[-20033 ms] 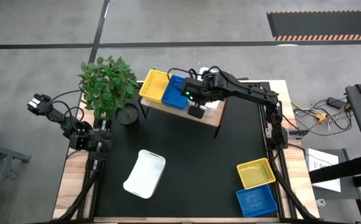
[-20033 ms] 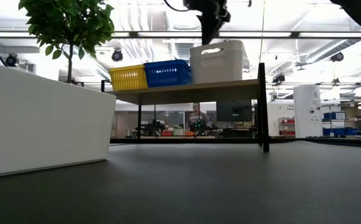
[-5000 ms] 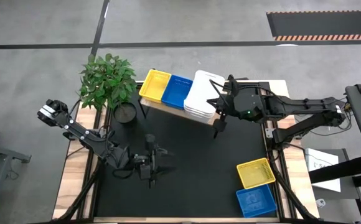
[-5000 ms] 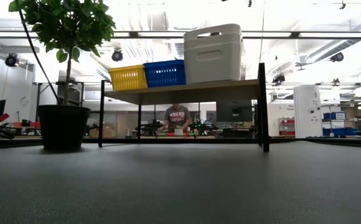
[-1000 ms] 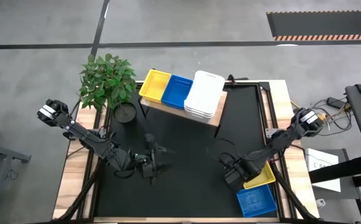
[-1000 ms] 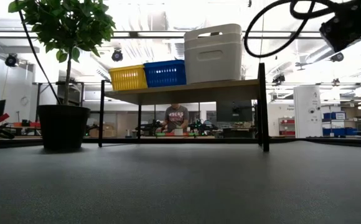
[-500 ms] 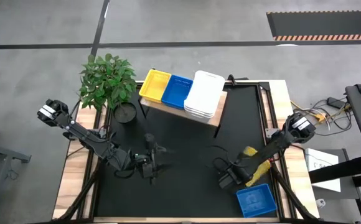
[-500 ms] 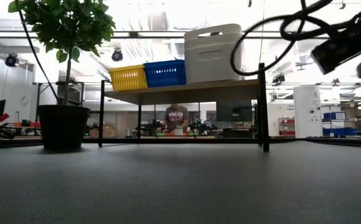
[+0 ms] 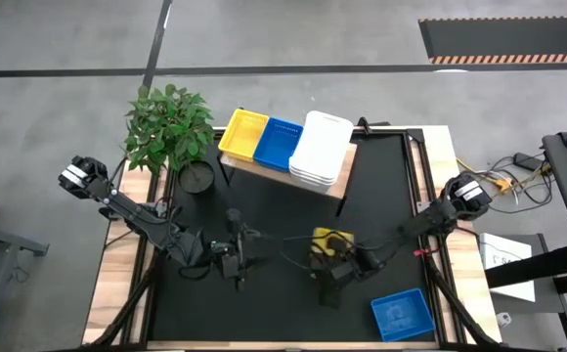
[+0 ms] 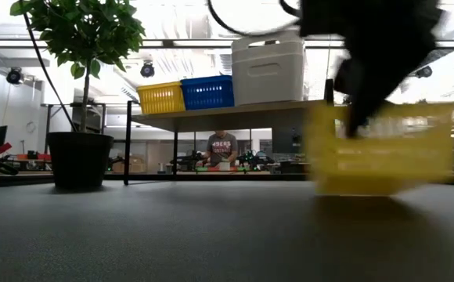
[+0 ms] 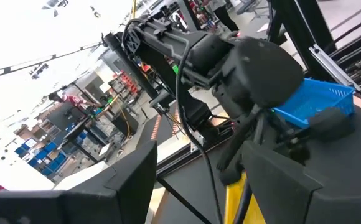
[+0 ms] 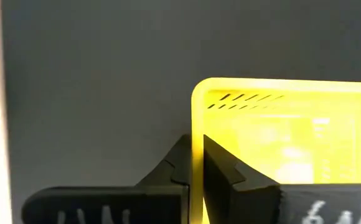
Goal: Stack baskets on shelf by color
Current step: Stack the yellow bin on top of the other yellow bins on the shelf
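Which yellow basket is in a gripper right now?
The yellow basket at mid-table: the right gripper pinches its wall. The other yellow basket sits untouched on the shelf.

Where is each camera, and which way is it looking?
High view: above the table, looking straight down on both arms, the shelf and its baskets.
Low view: at tabletop height, looking level across; the right arm carries the yellow basket.
Left wrist view: looks past the left arm's fingers at the right arm.
Right wrist view: right gripper clamps the basket's rim.
All four share this basket.
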You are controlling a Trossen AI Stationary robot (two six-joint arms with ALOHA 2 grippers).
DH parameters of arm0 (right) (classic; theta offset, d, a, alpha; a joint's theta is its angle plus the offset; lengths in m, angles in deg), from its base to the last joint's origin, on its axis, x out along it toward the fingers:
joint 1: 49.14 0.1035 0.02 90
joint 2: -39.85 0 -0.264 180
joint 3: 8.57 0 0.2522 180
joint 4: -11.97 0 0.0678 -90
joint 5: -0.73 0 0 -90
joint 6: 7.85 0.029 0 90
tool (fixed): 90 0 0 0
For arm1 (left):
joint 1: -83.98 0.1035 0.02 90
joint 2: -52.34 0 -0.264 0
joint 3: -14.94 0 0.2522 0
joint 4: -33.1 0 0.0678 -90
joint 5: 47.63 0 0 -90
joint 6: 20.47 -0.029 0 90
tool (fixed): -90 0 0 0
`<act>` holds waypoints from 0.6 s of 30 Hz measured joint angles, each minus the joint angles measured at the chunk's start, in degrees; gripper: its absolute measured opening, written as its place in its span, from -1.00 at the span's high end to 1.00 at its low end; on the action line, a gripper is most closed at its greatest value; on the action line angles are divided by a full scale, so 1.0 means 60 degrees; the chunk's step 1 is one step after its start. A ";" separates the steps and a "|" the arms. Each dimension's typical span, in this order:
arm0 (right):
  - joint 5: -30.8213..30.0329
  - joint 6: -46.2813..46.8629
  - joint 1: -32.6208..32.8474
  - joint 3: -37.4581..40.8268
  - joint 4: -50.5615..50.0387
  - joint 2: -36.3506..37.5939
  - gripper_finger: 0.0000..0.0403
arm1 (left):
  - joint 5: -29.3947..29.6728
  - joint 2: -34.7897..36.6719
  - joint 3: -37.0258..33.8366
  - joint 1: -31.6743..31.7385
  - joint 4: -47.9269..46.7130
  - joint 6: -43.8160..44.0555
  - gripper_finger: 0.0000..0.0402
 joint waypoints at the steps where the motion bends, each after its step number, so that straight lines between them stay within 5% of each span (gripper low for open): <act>1: 0.0007 -0.0466 -0.0084 0.0000 0.0579 -0.0020 0.95 | -0.0001 0.0000 0.0000 0.0000 0.0000 0.0000 -0.10; 9: 0.0025 -0.3092 -0.0755 0.0004 0.3137 -0.0173 0.88 | -0.0003 0.0000 0.0027 -0.0004 0.0007 0.0251 -0.10; 18: 0.0032 -0.3875 -0.1385 0.0018 0.3360 -0.0492 0.47 | -0.0003 0.0000 0.0015 0.0000 -0.0007 0.0266 -0.10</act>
